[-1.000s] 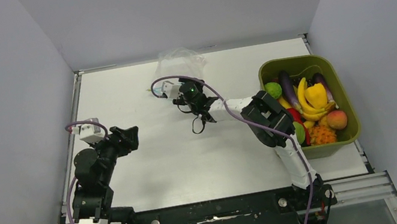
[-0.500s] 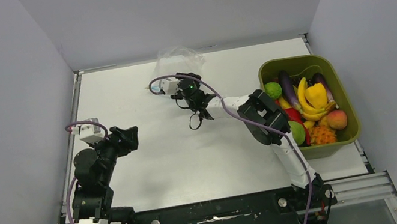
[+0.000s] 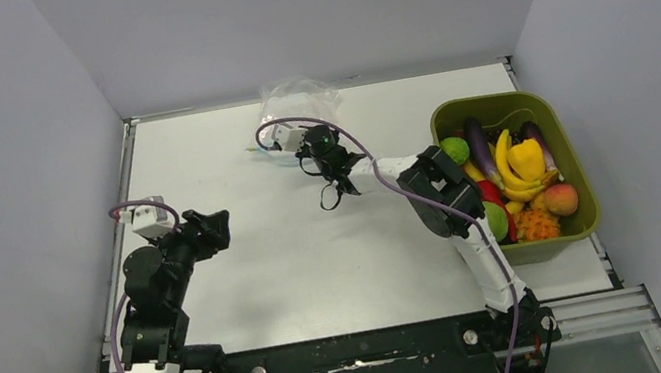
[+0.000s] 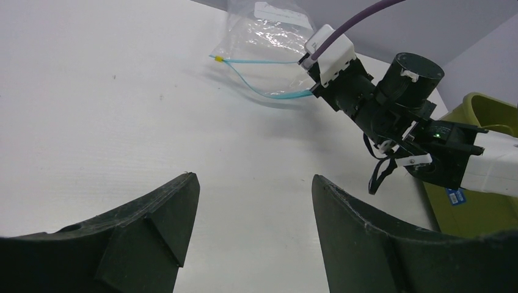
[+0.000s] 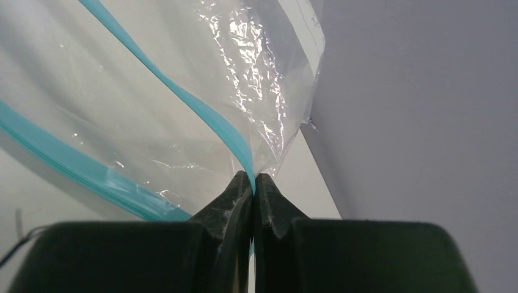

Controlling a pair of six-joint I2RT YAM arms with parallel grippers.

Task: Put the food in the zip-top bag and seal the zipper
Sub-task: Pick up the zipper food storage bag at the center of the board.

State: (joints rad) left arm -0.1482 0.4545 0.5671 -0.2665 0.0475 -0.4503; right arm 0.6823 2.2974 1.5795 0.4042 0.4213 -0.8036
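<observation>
Camera overhead first: the bag (image 3: 297, 101) is lying at the far edge of the worktop (image 3: 248, 261), and the right arm (image 3: 375, 174) is stretching out to its near side. The food (image 3: 516, 166) is sitting heaped in the bin (image 3: 494, 98) on the right, well apart from the bag, so nothing is going in yet. The left arm (image 3: 159, 276) is idling near its base.

Left wrist now: the left fingers (image 4: 165, 213) are standing wide apart, released, with only bare worktop between them. From here the zipper (image 4: 269, 93) is showing as two strands bowing apart, so the mouth is partly gaping, which the overhead is too small to show.

Right wrist: the right fingers (image 5: 235, 195) are clenched tip to tip on the zipper strip at the bag's corner. Only this view is proving that grip.

My call: the mouth is being opened for loading. Doing it well is calling for a firm pinch, a gentle lift of that one lip, and the left fingers coming in on the other lip rather than the whole bag getting dragged.
</observation>
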